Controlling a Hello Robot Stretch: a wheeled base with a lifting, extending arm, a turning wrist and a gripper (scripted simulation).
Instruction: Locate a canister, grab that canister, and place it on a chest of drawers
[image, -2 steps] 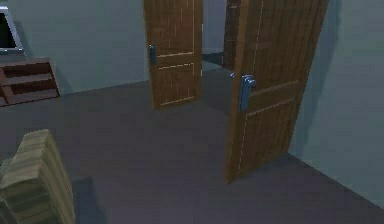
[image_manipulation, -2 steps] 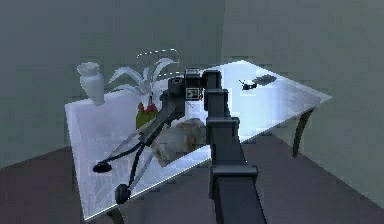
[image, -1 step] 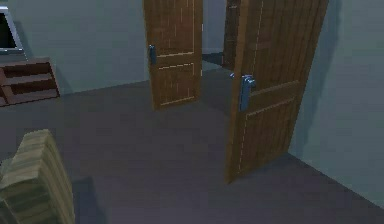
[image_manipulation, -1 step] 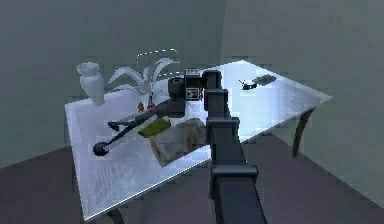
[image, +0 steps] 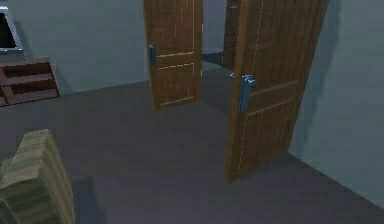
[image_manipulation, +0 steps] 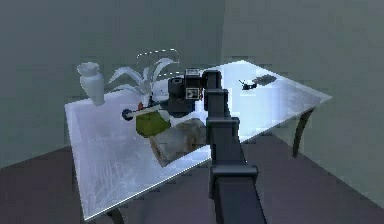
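Gripper (image_manipulation: 140, 111) at a green-and-beige lump (image_manipulation: 165, 135), prob. the canister, on the glass table (image_manipulation: 290, 100) near a white vase (image_manipulation: 90, 80); can't tell if anything is held; likely rigid, light, slick, so grip mid-body.

Small green object (image_manipulation: 150, 123), on glass table (image_manipulation: 100, 160)

Vase (image_manipulation: 90, 80) L of plant (image_manipulation: 138, 78), on table (image_manipulation: 110, 160).
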